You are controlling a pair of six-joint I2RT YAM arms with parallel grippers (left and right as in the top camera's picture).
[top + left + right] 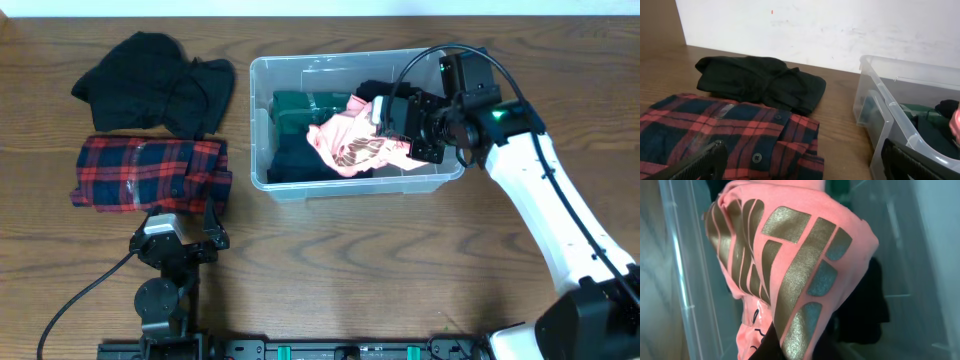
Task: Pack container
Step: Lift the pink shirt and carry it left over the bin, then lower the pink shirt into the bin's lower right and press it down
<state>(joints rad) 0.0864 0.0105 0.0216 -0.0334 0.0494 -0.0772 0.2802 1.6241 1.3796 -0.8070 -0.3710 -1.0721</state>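
Pink shirt (350,142) sits clamped in the right jaws, arm (545,200) stretched over the container (258,120); left jaws apart, parked.

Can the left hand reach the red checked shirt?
Probably yes. The red checked shirt lies flat on the table just ahead of the open left hand, with nothing lying between them.

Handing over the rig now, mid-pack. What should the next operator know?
Left gripper: open, empty, beside the red plaid shirt.
Right gripper: over the clear plastic container, at the pink gold-printed garment; its grip is hidden by cloth.
Done: green garment and dark clothes lie in the container.
Left: settle the pink garment, then pack the plaid shirt and the black garment, both on the wooden table.
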